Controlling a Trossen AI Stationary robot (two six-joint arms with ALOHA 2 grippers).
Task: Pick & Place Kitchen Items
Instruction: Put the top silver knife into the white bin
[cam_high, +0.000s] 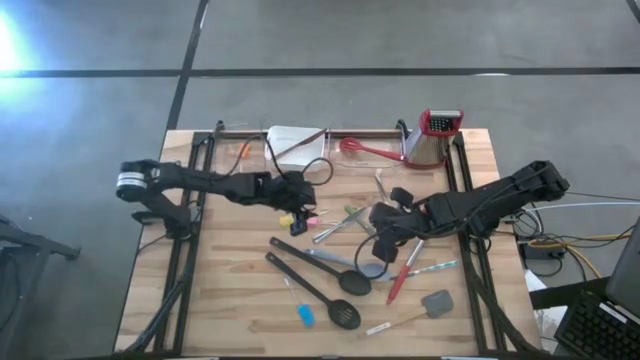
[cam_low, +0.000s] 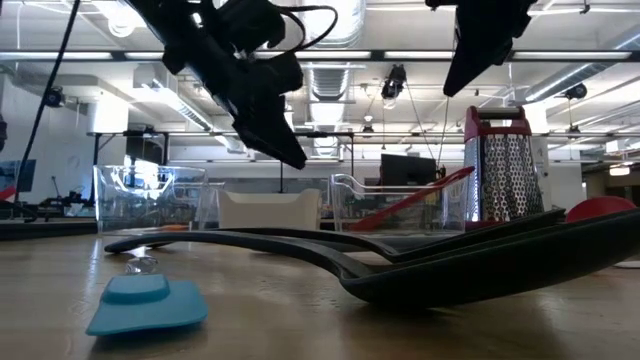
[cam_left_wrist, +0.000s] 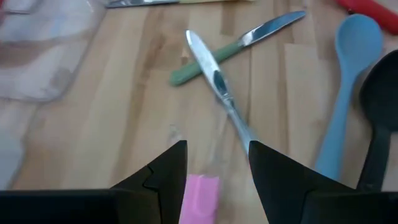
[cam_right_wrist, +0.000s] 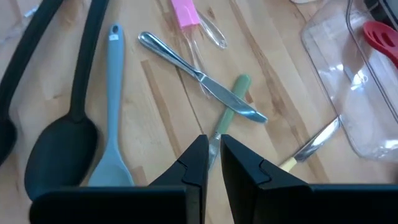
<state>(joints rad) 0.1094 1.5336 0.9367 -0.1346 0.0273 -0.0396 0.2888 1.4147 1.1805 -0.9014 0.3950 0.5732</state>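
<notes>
The left tool (cam_left_wrist: 214, 180) hangs above the worktop (cam_high: 230, 300) near its centre, fingers set wide with nothing between them; the pink piece (cam_left_wrist: 200, 198) lies on the wood right under the gap, which reads as lining up for a straight drop onto it. The right tool (cam_right_wrist: 213, 163) hovers at about three o'clock from the left one, fingers nearly closed and empty, tips just over the green-handled knife (cam_right_wrist: 231, 106); I judge it parked narrow so it can slip in among the crowded pieces. That knife lies crossed under a steel knife (cam_right_wrist: 199, 76), so lifting one may drag the other. A blue spoon (cam_right_wrist: 113, 124) and black spoon (cam_right_wrist: 59, 143) lie side by side toward five o'clock of centre. Clear bins (cam_high: 295, 145) sit at twelve o'clock, likely the drop place; one holds a red utensil (cam_high: 370, 150), beside the grater (cam_high: 432, 138)
</notes>
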